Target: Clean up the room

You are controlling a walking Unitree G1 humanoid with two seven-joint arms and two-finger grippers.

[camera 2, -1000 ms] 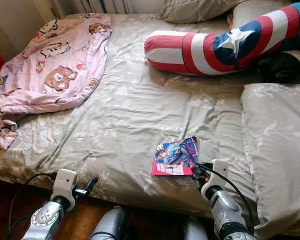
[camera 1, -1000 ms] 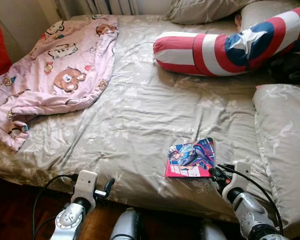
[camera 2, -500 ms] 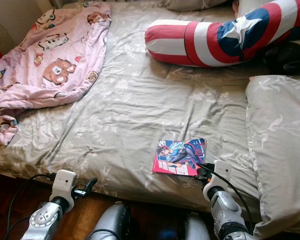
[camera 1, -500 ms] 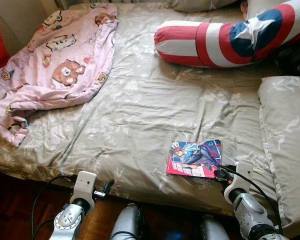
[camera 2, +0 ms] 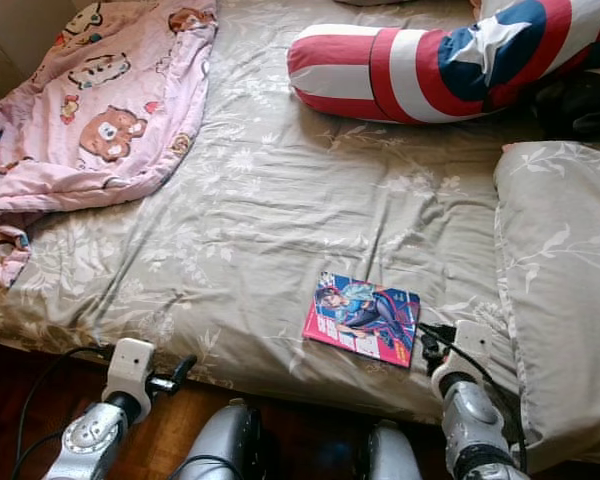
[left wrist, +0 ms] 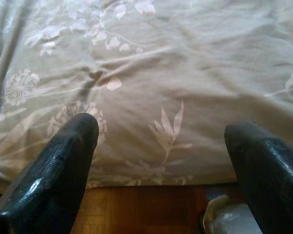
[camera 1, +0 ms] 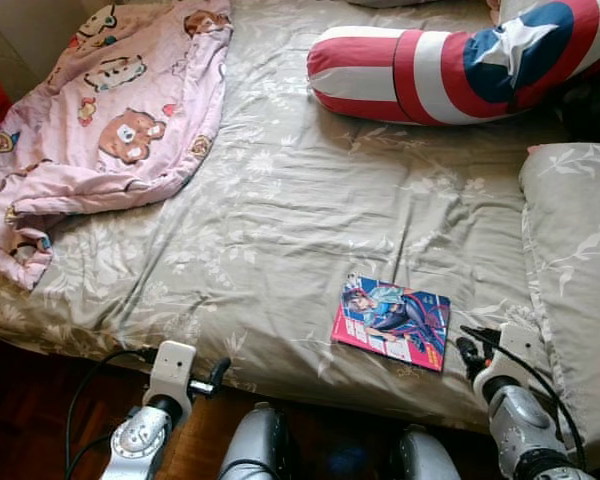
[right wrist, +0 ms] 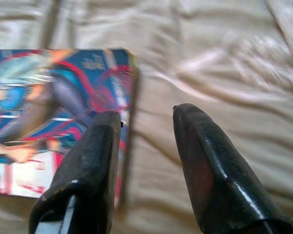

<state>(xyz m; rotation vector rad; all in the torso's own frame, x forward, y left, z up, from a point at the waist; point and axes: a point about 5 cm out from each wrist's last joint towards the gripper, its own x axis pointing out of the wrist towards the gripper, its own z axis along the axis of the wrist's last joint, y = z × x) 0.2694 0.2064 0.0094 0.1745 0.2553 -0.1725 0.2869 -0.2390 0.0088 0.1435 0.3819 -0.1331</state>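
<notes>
Grey-beige flowered sheet (camera 1: 310, 220) over whole bed, creased. Comic book (camera 1: 391, 322) flat on sheet near front edge of bed, at about 5 o'clock in head views, cover up, red lower strip, blue figure art. Right gripper (right wrist: 144, 126) just off book's right edge, at 3 o'clock from it in eye views; jaws parted a moderate gap, nothing between them, one black finger (right wrist: 95, 161) overlapping book's edge in wrist view, other finger over bare sheet; contact with book not clear. Left gripper (left wrist: 161, 146) at 7 o'clock, low at front edge of bed, jaws spread wide, empty, aimed at sheet hanging over mattress side, strip of wood floor (left wrist: 136, 209) below. Pink blanket (camera 1: 100, 130) with bear prints bunched at 10 o'clock, spilling toward left edge of bed. Red, white and blue striped bolster (camera 1: 430, 70) with white star at 1 o'clock, well apart from book. Grey flowered pillow (camera 1: 575, 270) at 3 o'clock, along right side of bed, near right gripper. Dark wood floor at bottom, under both arms.
</notes>
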